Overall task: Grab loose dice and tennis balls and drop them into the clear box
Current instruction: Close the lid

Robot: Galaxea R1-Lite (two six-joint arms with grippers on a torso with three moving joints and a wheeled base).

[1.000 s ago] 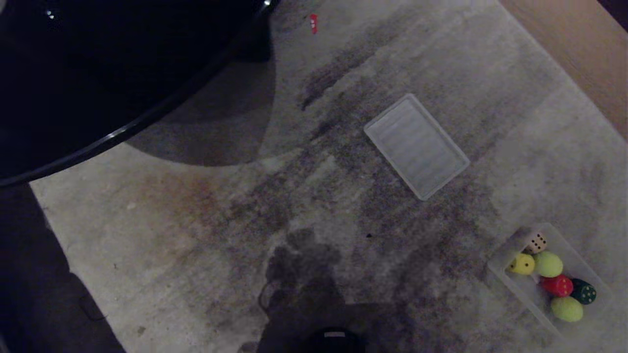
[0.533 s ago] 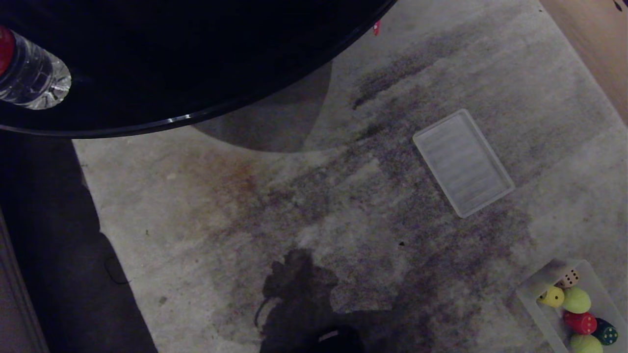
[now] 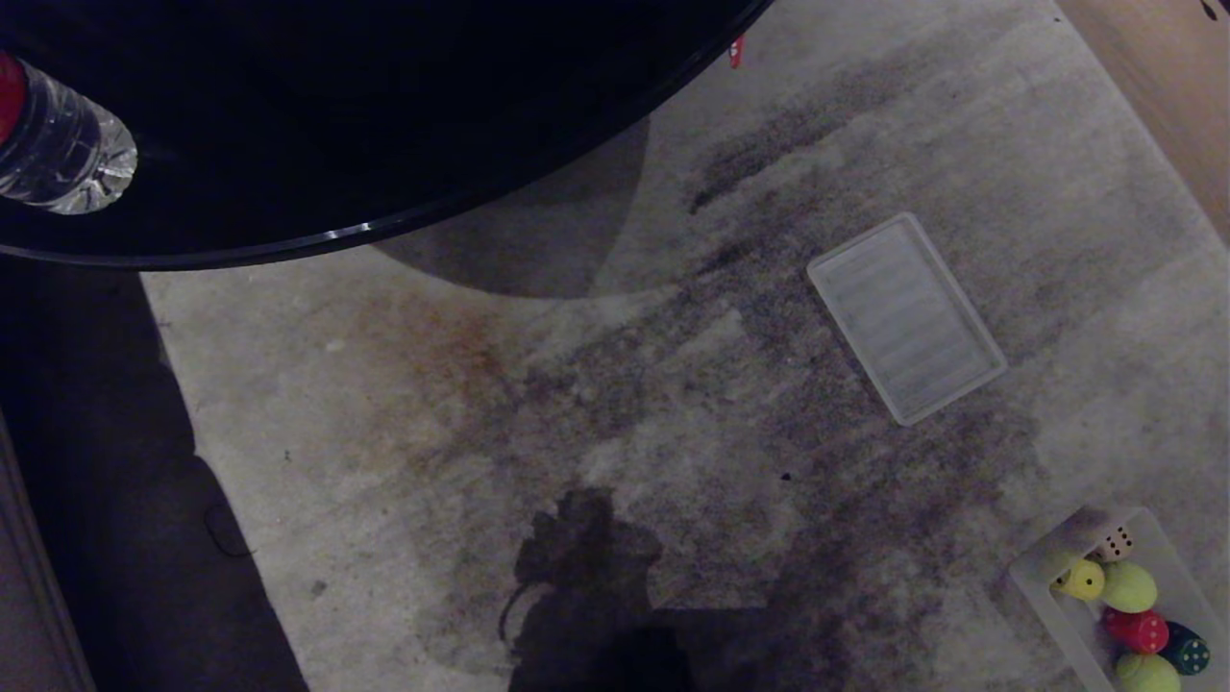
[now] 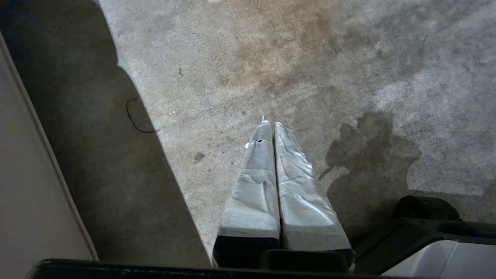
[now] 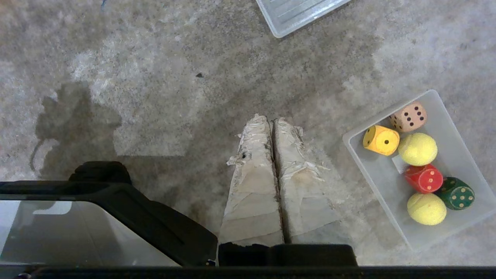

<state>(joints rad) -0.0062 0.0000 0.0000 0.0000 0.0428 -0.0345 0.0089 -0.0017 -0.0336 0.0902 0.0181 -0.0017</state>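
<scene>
**Stained carpet, box filled at the right**

I see a pale grey carpet (image 3: 596,384) with dark and rusty stains. A round black table (image 3: 336,115) stands over its far left part, with a water bottle (image 3: 58,149) on it. The clear box (image 5: 457,155) lies on the carpet near my right side and holds four dice (image 5: 381,140) and two tennis balls (image 5: 417,149). A ribbed lid (image 3: 905,317) lies farther away, well apart. The left gripper (image 4: 270,126) and right gripper (image 5: 270,120) hang over bare carpet, fingers pressed together, holding nothing.

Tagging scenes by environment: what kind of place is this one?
Probably an indoor room at home or in a mock living space. The floor is a stained, pale grey carpet, a round glossy black table carries a clear plastic water bottle, and a clear plastic box of toys sits on the carpet.
</scene>
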